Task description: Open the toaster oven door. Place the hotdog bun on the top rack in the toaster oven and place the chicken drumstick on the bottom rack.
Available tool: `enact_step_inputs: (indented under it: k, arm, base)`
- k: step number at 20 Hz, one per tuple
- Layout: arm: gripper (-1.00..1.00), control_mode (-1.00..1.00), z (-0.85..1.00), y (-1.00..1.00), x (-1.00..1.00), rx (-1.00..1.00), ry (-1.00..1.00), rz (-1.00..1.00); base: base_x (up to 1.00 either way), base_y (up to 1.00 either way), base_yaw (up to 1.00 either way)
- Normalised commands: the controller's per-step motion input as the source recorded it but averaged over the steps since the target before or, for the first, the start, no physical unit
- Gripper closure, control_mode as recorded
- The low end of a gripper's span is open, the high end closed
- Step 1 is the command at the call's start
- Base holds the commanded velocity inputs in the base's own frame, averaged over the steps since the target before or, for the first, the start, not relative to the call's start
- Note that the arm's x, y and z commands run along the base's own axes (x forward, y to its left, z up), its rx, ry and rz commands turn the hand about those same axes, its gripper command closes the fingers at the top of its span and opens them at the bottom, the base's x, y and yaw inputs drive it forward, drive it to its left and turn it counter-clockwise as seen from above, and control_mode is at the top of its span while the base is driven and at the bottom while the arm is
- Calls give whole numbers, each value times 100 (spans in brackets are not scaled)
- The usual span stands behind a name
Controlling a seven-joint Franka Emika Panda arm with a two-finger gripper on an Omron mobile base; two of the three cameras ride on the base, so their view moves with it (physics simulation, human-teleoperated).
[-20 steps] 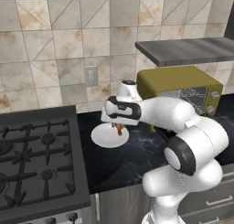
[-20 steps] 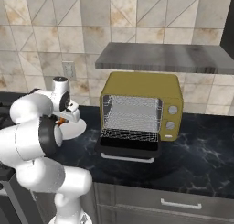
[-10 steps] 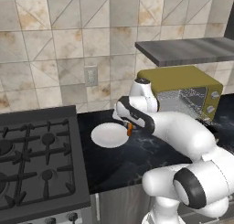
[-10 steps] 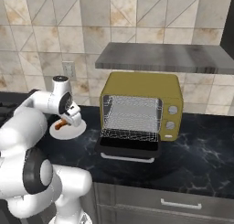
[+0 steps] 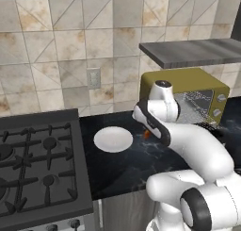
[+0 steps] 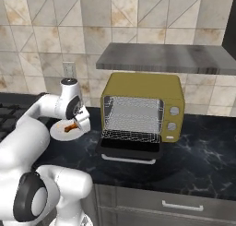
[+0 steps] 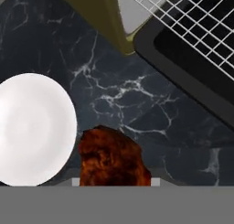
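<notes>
So we've got the two-finger gripper (image 6: pixel 79 123) clamped on the reddish-brown chicken drumstick (image 7: pixel 112 160), lifted off the round white plate (image 5: pixel 113 139) &, prob., heading to the mustard-yellow toaster oven (image 6: pixel 144 106) w/ black glass door (image 6: pixel 131 149) down.

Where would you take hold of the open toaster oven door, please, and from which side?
Probably by the pale bar handle along the outer edge of the toaster oven door. The door lies folded down nearly flat, so that bar faces the room: bring the hand from the front, one finger above and one below. It holds the chicken drumstick now.
</notes>
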Motion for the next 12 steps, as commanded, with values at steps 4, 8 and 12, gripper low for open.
enact_step_inputs:
  k: [4,8,12]
  arm:
    - [100,-100,10,-61,1,0,2,-24]
    - [100,-100,4,-65,8,-1,2,-20]
    - [100,-100,4,-66,18,-1,8,-16]
  base:
    - [0,0,0]
    - [0,0,0]
    - [0,0,0]
